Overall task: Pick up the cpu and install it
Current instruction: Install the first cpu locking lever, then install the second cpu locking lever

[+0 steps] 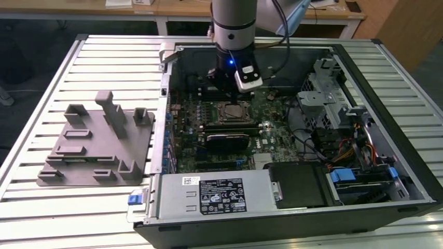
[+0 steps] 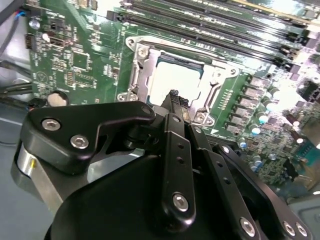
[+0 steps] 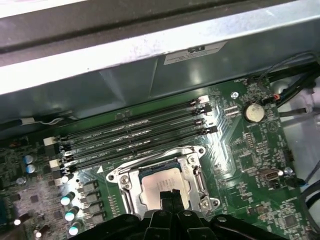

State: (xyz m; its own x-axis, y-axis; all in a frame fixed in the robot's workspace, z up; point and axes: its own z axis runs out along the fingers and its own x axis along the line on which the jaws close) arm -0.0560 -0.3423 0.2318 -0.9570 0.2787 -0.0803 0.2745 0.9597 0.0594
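Open black desktop computer case (image 1: 387, 171) lies on its side on the slatted metal table (image 1: 41, 207), with the grey plastic tray with upright posts (image 1: 97, 145) beside it toward the exterior view's left. Inside, the green motherboard (image 3: 250, 145) carries four dark memory slots (image 3: 135, 130) and, just beside them, the silver metal socket frame (image 3: 117, 177). The cpu (image 3: 162, 184), a small flat square chip with a pale silver-grey metal top, sits inside that frame and looks level with it, so it appears seated rather than carried; the glare on its top leaves the edges a little uncertain. The grey-and-black arm (image 1: 234, 21) comes down vertically into the case, wrist over the socket. The black gripper (image 2: 173, 96) points straight down over the middle of the chip, fingertips (image 3: 169, 194) drawn together into a narrow point with nothing between them, at or just above the lid; contact cannot be confirmed from either wrist view. Judgement on the step in hand: seating check or a light press. To do it well, keep the tool axis square to the board, load only the centre of the lid, keep the force low, and confirm all four chip edges lie flush in the frame, no corner riding on the socket wall. Sideways drag under load risks the contacts beneath.
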